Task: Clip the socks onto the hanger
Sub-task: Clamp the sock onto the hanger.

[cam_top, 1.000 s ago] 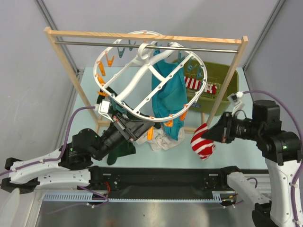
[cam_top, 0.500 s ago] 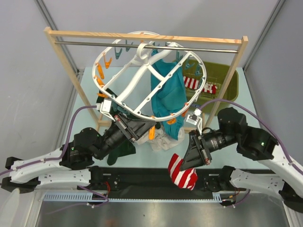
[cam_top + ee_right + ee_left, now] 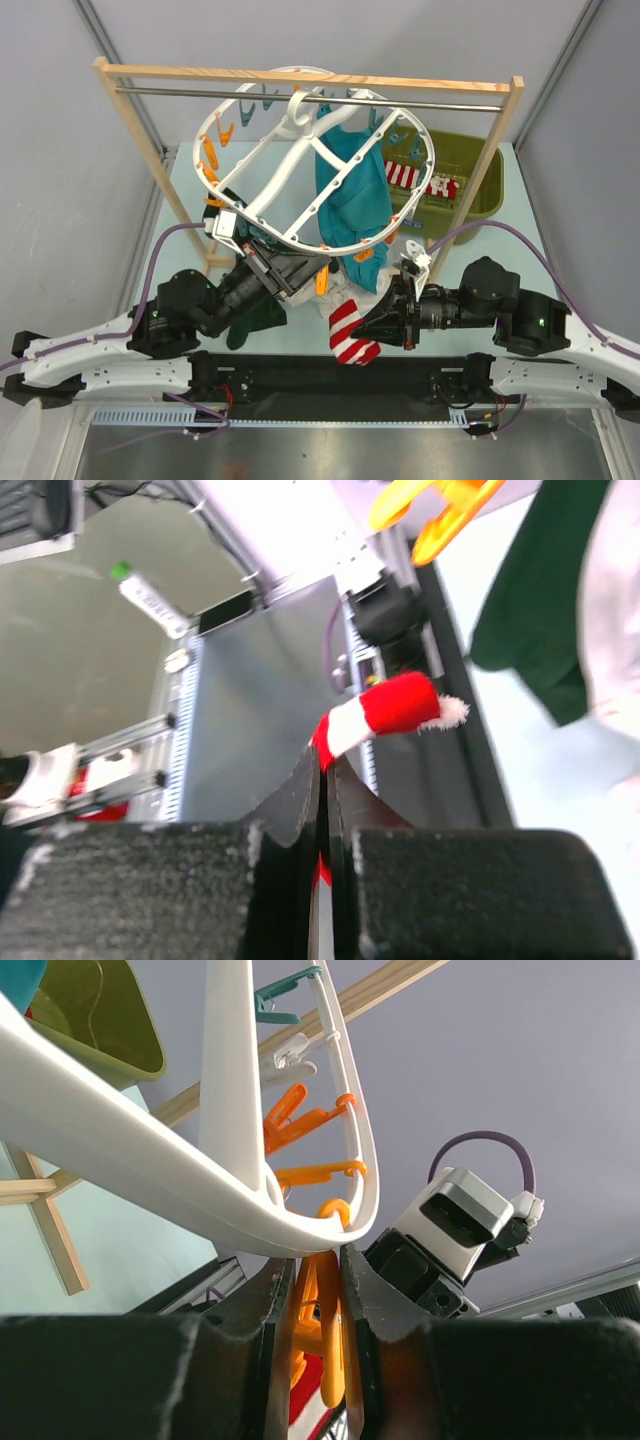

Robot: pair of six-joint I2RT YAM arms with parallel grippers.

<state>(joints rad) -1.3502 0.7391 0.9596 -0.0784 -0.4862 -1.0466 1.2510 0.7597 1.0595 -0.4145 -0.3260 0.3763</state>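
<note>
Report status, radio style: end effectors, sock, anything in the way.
Left end effector shut on orange clip at hanger rim. Right end effector shut on striped sock, near that clip. Teal garment hangs close beside.

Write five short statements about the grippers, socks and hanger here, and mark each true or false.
1. The right gripper is shut on a striped sock. True.
2. A second striped sock lies in the green bin. True.
3. The left gripper is open and empty. False: it is shut on an orange clip at the rim of the hanger.
4. The hanger rests in the green bin. False: its hook hangs on the metal rod.
5. The held sock is clipped to the hanger. False: only the right gripper holds it, below the rim.
</note>
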